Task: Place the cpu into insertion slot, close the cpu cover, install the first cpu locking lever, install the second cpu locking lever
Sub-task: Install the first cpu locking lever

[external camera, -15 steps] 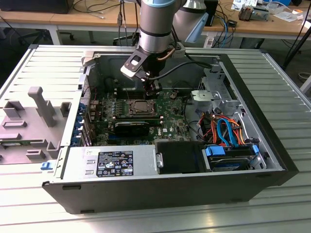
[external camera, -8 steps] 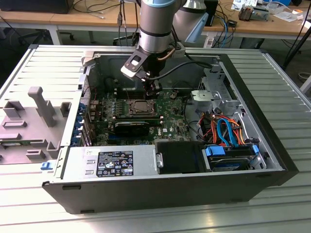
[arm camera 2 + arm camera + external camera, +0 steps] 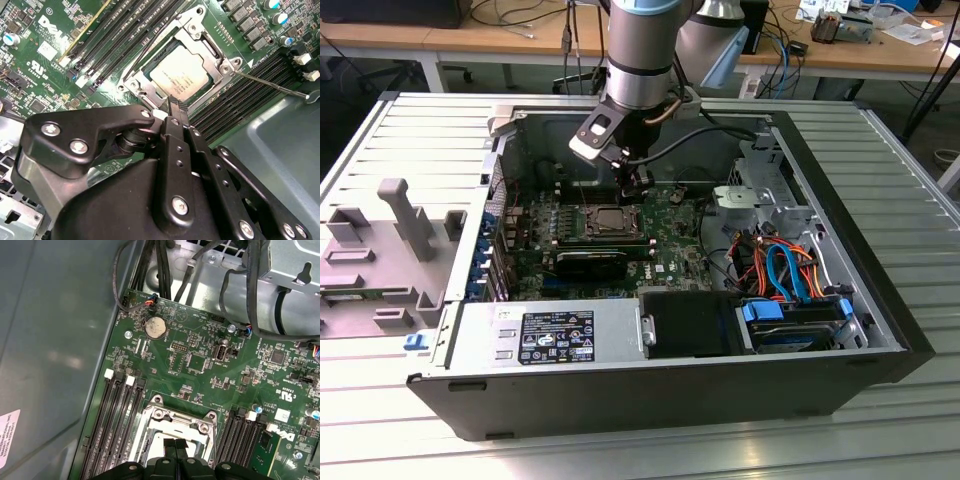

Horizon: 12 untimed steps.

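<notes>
The cpu (image 3: 178, 75) lies in the insertion slot (image 3: 613, 222) on the green motherboard, its silver-grey top showing through the window of the cpu cover (image 3: 212, 52). The cover lies flat over it. One thin locking lever (image 3: 150, 47) runs along one side of the socket. The other lever (image 3: 272, 85) sticks out from a socket corner over the memory slots. My gripper (image 3: 172, 104) hangs just above one edge of the socket, fingers shut together with nothing between them. In the first wrist view its fingertips (image 3: 169, 444) cover part of the cover frame (image 3: 165, 415).
The motherboard sits deep in an open computer case (image 3: 880, 300). Black memory slots (image 3: 117, 420) flank the socket on both sides. A black heatsink block (image 3: 590, 262), a power supply (image 3: 550, 335), drive cables (image 3: 785, 265) and the case wall (image 3: 55, 340) crowd around.
</notes>
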Tool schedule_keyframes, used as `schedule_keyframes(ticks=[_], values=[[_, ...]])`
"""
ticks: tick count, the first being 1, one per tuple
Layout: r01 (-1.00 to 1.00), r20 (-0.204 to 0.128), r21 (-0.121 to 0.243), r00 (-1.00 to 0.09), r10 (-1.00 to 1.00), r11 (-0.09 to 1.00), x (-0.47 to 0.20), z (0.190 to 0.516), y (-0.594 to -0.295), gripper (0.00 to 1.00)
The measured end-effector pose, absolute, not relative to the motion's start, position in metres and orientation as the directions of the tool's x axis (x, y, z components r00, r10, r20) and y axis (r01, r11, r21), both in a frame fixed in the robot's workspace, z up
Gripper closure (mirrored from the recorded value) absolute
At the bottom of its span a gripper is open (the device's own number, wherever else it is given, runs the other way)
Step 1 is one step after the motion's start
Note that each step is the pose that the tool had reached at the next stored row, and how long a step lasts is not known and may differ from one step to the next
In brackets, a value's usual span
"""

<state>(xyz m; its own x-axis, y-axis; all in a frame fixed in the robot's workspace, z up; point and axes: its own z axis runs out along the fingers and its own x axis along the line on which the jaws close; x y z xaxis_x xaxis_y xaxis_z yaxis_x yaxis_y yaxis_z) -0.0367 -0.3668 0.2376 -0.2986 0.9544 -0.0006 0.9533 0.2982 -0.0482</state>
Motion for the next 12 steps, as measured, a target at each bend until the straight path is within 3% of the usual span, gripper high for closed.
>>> schedule_keyframes(ticks=[12], values=[[0.947,-0.001,-0.048,-0.319,0.948,0.318,-0.0367,0.2376,-0.3668,0.89]])
